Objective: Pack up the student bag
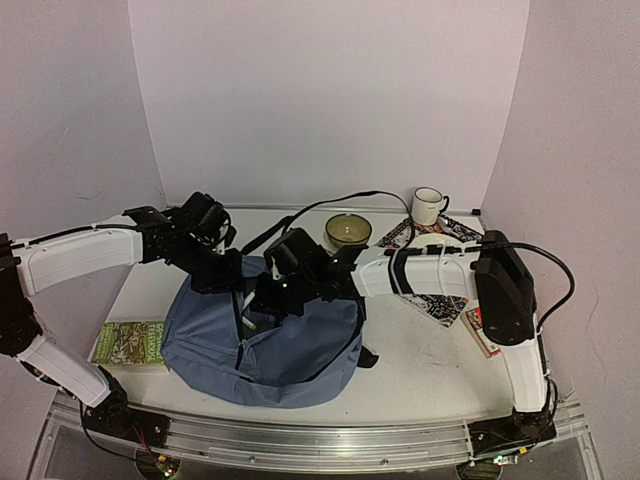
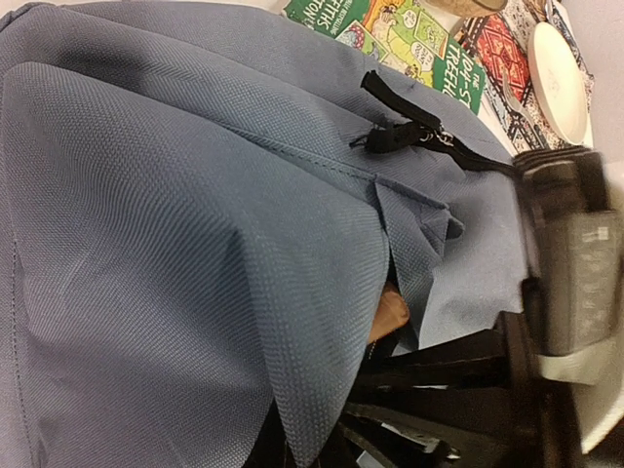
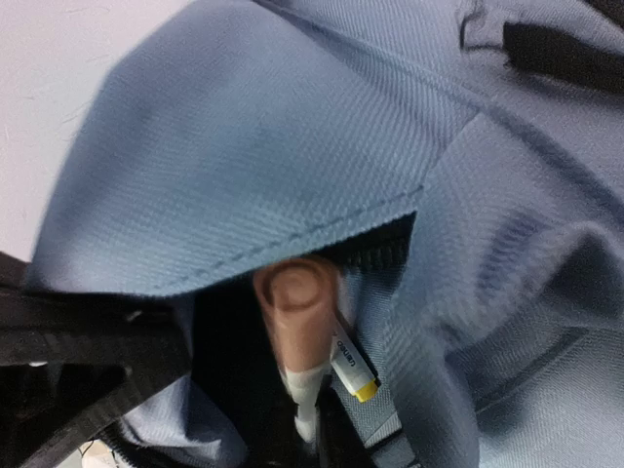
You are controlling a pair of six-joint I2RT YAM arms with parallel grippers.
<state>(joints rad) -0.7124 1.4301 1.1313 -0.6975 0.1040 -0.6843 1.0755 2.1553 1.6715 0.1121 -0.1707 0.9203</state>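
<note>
Slate-blue fabric of the backpack (image 1: pixel 290 350) spreads over the near left-centre of the white worktop (image 1: pixel 420 360), with a green comic book (image 1: pixel 128 342) just beside its left edge. The left gripper (image 1: pixel 228 278) is closed tight on the bag's upper flap, lifting the cloth like a tent. The right gripper (image 1: pixel 262 300) sits at the mouth below; I cannot tell how its jaws stand. A tan round-ended stick (image 3: pixel 297 312) and a yellow-capped marker (image 3: pixel 353 369) poke into the opening. A mug (image 1: pixel 428 206) and a bowl (image 1: pixel 347 231) stand at the back.
</note>
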